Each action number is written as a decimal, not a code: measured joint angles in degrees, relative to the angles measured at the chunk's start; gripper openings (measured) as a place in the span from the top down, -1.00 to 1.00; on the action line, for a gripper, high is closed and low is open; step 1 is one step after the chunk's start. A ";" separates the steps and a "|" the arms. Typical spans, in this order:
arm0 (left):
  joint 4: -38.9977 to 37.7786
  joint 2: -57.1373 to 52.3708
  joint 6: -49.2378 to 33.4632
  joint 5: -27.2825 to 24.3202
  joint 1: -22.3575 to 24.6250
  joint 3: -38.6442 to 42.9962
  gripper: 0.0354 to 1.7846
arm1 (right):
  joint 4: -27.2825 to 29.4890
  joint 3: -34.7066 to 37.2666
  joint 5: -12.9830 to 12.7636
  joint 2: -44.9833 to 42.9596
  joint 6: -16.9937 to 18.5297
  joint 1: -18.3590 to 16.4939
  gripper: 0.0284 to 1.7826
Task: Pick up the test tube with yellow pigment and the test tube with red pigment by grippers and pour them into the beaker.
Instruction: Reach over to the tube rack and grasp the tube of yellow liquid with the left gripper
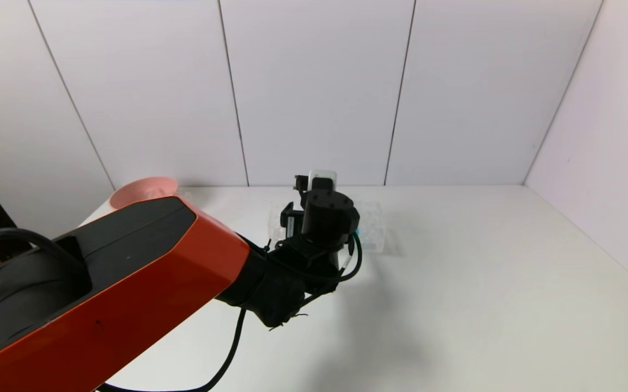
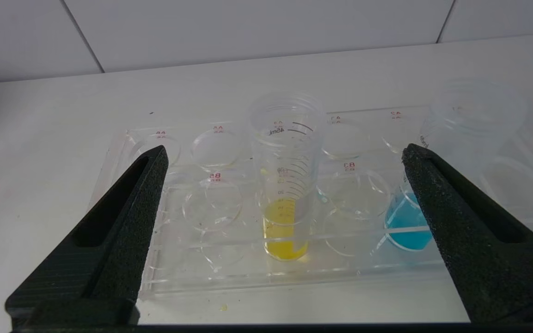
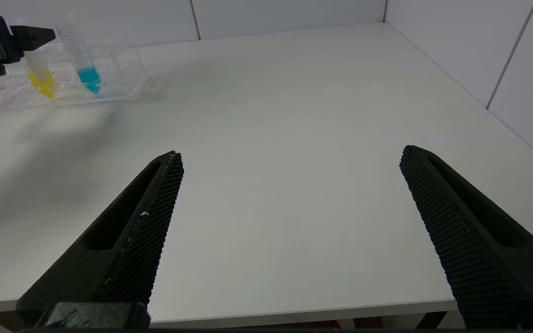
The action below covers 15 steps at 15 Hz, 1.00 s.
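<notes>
Left gripper (image 2: pixel 284 162): jaws wide open, empty, facing the test tube with yellow pigment (image 2: pixel 285 185) near the counter (image 1: pixel 482 272) far edge. Right gripper (image 3: pixel 289 185): jaws wide open, empty, at near edge.

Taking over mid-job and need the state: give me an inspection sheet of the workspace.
Surface: white table, bare around the rack.
Job's things: yellow tube upright in clear rack; red tube and beaker not seen.
Clutter: blue tube in the same rack; pink bowl at far left.
Hands: left hand open, straddling the yellow tube; right hand open over bare table.
Cables: black, on the left arm.
Surroundings: white panel walls.
</notes>
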 joint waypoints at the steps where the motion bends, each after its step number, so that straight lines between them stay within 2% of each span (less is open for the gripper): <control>1: -0.13 0.63 0.63 -0.07 0.44 -0.84 -0.98 | 0.00 0.00 -0.02 0.00 0.00 0.00 -0.92; 6: -0.55 2.93 0.90 -0.09 1.01 -3.34 -0.97 | 0.04 0.00 -0.02 0.00 0.00 0.00 -0.92; 9: -0.69 3.44 0.90 -0.09 1.05 -3.49 -0.79 | 0.02 0.00 -0.02 0.00 0.00 0.00 -0.92; 12: -0.74 3.54 0.83 -0.07 1.07 -3.51 -0.35 | 0.02 0.00 -0.02 0.00 0.00 0.00 -0.92; 15: -0.78 3.52 0.74 -0.09 1.02 -3.47 0.32 | 0.00 0.00 -0.02 0.00 0.00 0.00 -0.92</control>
